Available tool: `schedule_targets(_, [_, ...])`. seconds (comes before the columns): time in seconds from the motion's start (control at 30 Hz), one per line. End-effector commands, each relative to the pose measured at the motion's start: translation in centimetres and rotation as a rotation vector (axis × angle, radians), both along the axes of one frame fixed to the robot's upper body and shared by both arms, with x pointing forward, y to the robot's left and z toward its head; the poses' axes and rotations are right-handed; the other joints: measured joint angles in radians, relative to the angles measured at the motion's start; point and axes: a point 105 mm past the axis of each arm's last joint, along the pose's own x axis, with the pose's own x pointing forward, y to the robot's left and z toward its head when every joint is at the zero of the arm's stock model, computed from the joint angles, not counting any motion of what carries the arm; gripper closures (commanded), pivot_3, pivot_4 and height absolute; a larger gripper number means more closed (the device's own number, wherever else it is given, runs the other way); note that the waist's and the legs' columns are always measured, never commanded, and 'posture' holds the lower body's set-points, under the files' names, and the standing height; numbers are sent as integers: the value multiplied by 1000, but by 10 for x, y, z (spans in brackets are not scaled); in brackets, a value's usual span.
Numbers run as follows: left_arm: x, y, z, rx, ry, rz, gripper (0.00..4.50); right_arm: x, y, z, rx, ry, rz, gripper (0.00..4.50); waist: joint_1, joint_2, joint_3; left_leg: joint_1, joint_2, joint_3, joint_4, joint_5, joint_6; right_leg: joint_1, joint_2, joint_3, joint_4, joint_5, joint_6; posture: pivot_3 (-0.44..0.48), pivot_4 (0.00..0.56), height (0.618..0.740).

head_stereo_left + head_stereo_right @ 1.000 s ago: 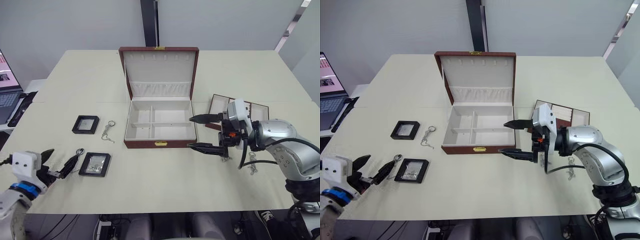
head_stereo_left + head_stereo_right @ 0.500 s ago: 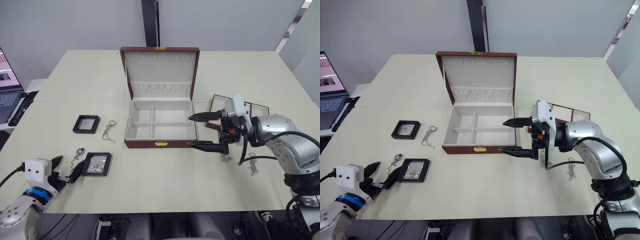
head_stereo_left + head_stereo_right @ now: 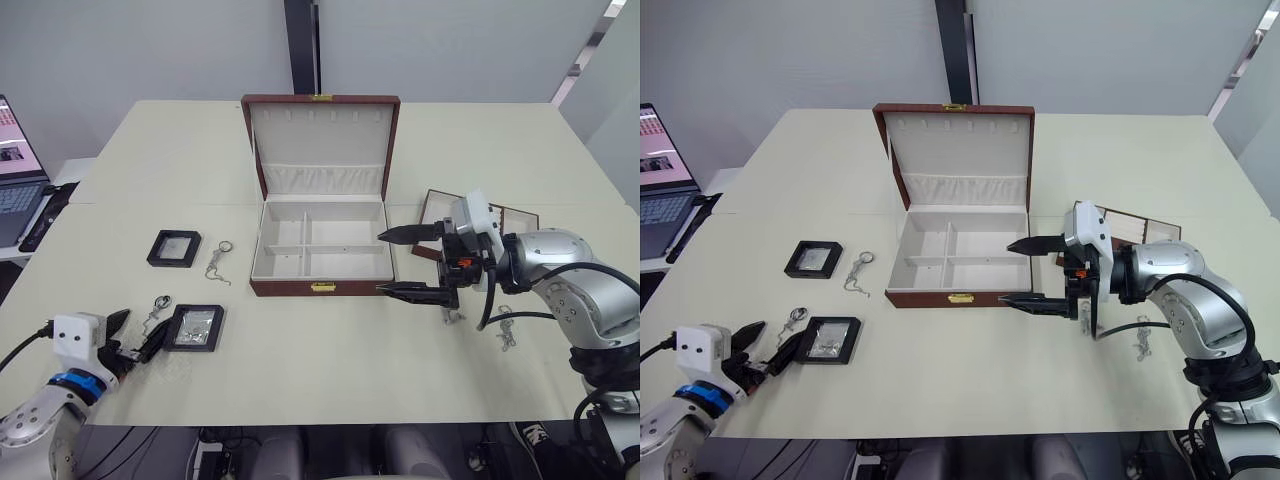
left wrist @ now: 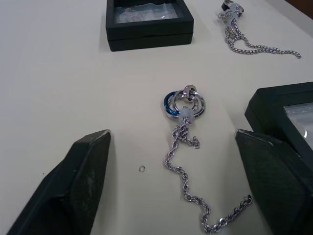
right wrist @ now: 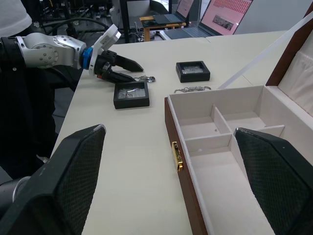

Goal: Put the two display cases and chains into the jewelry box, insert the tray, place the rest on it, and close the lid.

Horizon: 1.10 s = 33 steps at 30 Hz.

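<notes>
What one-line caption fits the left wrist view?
Open left gripper fingers straddle a chain with linked rings on the table, two black display cases nearby.

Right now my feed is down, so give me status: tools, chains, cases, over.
Left tool open over ringed chain. Right tool open beside jewelry box, empty. Both display cases on table. Nothing blocking.
</notes>
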Motion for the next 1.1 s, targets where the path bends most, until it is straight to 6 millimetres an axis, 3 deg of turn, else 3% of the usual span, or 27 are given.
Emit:
schedule_targets(0.03, [-2, 5, -9, -4, 49, 27, 1502, -3, -2, 7, 1, -37, 7, 0, 0, 0, 0, 0, 0, 0, 0, 0, 0, 0, 0, 0, 0, 0, 0, 0, 150, 740])
schedule_targets(0.17, [0, 5, -9, -16, 51, 32, 2755, -3, -2, 7, 1, -38, 3, 0, 0, 0, 0, 0, 0, 0, 0, 0, 0, 0, 0, 0, 0, 0, 0, 0, 150, 740])
schedule_targets(0.4, [0, 5, -12, -27, 62, 43, 4453, -2, -2, 7, 1, -40, -3, 0, 0, 0, 0, 0, 0, 0, 0, 0, 0, 0, 0, 0, 0, 0, 0, 0, 150, 740])
schedule_targets(0.7, [-2, 11, 0, -24, 13, 76, 4484, 0, -2, 8, 9, -47, -4, 0, 0, 0, 0, 0, 0, 0, 0, 0, 0, 0, 0, 0, 0, 0, 0, 0, 150, 740])
schedule_targets(1.1, [10, -18, 68, -71, -148, 9, 4484, 3, -2, 29, 68, -80, -3, 0, 8, 0, 0, -1, 0, -1, 0, 0, 0, 0, 0, 0, -1, 0, 0, 0, 150, 740])
